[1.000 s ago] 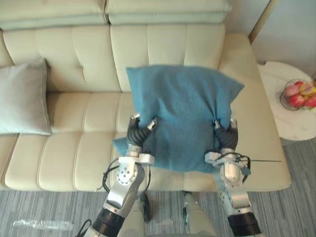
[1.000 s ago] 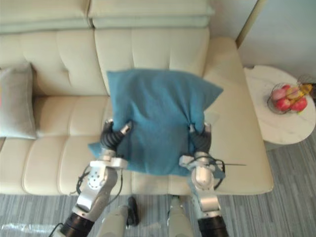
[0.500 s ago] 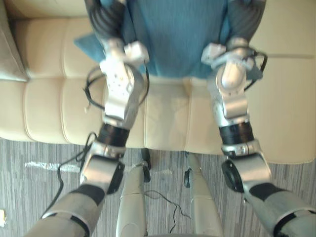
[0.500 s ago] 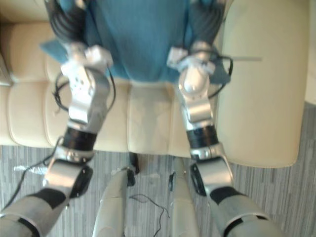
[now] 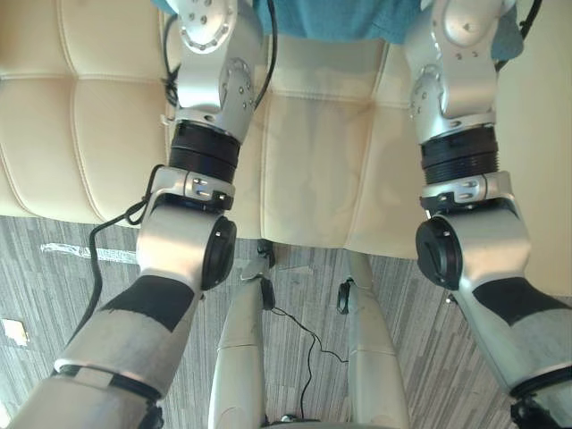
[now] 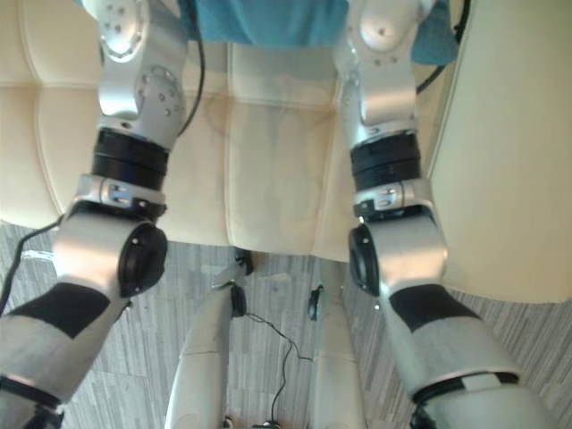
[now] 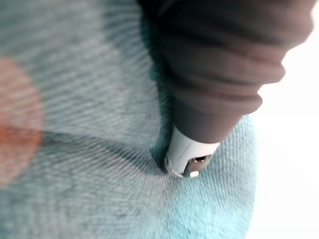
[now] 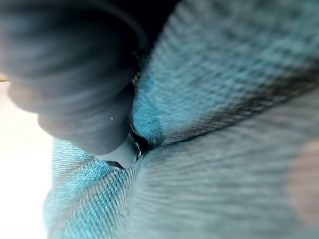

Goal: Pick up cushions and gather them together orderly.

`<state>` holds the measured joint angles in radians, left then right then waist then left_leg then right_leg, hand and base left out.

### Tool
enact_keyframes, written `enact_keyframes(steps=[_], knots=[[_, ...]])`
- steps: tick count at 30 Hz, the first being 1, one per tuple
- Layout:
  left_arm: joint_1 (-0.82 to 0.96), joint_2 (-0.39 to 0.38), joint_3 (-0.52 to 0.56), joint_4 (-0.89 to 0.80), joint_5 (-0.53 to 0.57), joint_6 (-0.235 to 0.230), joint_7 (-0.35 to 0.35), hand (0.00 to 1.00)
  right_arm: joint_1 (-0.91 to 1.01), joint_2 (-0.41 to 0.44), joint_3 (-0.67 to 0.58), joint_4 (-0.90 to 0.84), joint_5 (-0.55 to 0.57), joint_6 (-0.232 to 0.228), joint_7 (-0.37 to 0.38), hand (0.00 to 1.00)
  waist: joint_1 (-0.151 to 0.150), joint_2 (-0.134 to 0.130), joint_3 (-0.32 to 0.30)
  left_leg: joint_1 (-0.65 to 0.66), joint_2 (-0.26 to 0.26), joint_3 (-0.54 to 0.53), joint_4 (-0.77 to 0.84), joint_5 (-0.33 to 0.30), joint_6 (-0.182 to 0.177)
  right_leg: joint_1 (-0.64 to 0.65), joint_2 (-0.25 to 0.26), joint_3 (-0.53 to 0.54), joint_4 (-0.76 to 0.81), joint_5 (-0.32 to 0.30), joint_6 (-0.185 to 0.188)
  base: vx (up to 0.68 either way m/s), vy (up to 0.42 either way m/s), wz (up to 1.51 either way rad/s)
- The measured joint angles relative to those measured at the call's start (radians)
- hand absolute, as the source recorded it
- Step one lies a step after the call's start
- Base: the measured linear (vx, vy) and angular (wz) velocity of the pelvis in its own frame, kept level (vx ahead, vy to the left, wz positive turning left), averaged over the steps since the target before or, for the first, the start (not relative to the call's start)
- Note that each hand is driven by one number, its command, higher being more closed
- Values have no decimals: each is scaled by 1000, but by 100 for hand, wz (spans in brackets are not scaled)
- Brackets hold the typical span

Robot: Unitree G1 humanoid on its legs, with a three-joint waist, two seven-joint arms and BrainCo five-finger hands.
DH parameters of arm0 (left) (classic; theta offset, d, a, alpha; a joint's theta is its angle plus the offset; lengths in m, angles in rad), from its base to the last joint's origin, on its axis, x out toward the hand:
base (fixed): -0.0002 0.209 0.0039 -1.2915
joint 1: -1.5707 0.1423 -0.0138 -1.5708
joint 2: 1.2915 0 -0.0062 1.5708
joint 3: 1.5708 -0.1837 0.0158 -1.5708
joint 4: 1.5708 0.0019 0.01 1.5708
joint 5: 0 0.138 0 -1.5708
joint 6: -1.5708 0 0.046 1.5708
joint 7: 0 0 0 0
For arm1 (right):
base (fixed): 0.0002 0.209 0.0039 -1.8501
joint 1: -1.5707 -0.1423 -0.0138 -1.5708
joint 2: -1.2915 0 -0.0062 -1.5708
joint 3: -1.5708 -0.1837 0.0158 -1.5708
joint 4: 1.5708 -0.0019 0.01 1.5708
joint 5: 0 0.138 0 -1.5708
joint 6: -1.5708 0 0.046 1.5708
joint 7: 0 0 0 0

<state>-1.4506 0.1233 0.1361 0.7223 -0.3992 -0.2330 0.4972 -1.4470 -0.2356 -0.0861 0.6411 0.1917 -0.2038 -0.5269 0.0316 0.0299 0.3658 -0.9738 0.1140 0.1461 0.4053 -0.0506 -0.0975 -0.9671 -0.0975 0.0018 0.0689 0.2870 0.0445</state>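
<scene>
The blue cushion (image 5: 344, 18) shows as a strip at the top edge of the eye views, between my two forearms, over the cream sofa seat (image 5: 89, 134). In the left wrist view my left hand (image 7: 219, 74) lies against the cushion (image 7: 75, 99), and its thumb (image 7: 187, 154) digs into the cloth and creases it. In the right wrist view my right hand (image 8: 65, 74) pinches a fold of the same blue cloth (image 8: 224, 99). The other fingers of both hands are hidden behind the cushion.
The sofa's front edge runs across the eye views, with grey striped floor (image 5: 54, 295) below it. The sofa's wide right armrest (image 6: 518, 134) stands beside my right arm. A small scrap lies on the floor (image 5: 13, 331) at the left.
The head camera has tipped down, so the sofa back, grey cushion and side table have left the picture. The blue cushion stays between both hands.
</scene>
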Motion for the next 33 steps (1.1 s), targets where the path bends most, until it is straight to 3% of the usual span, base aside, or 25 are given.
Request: enact_keyframes(steps=[4,8,12,16,20,23,27,29,33], knots=[[134,-27,52,0,-36,0,-34,0,124,3,0,-54,22,4,59,0,-10,-2,27,49,3,-11,0,-2,1,53,3,0,8,-20,10,-11,-2,2],[274,-2,92,-1,-76,1,-69,0,256,2,-20,-112,69,3,113,0,-19,-24,41,101,12,-5,-1,-7,-2,100,11,-1,8,-30,5,-5,-13,-7],[410,58,92,-38,-114,-4,-111,0,427,-34,-38,-291,144,-44,194,0,-23,-27,42,169,22,1,-2,-22,-2,164,20,-1,8,-41,6,6,-31,-11],[609,105,65,-220,-176,-52,-176,0,700,-74,-73,-456,225,-82,264,0,-22,-35,46,274,36,3,0,-47,-3,267,32,-3,8,-66,3,24,-39,-10],[848,90,29,-366,-191,-93,-217,0,967,-52,-70,-556,243,-104,306,0,-21,-36,45,374,48,6,1,-75,-8,349,44,-3,44,-113,-2,41,-61,-10],[1051,26,-22,-398,-186,-95,-254,0,1164,19,-48,-560,243,-104,357,0,-19,-44,39,466,55,7,-1,-98,-13,416,51,-8,91,-166,-6,55,-73,-2],[1317,-71,-104,-337,-75,-59,-346,0,1397,131,-15,-463,194,-88,458,0,-14,-50,-2,603,61,16,-10,-130,-15,524,55,-13,141,-228,-7,71,-25,-3],[1410,-89,-124,-257,20,-32,-383,0,1485,165,-15,-359,148,-64,490,0,-12,-52,-77,652,61,25,-29,-139,-15,555,56,-14,153,-253,-7,80,3,-3],[1483,-110,-110,-59,125,-2,-412,0,1577,205,-20,-158,119,-40,517,0,-4,-46,-168,754,61,39,-76,-144,-21,635,52,-22,139,-293,-8,108,14,-4]])
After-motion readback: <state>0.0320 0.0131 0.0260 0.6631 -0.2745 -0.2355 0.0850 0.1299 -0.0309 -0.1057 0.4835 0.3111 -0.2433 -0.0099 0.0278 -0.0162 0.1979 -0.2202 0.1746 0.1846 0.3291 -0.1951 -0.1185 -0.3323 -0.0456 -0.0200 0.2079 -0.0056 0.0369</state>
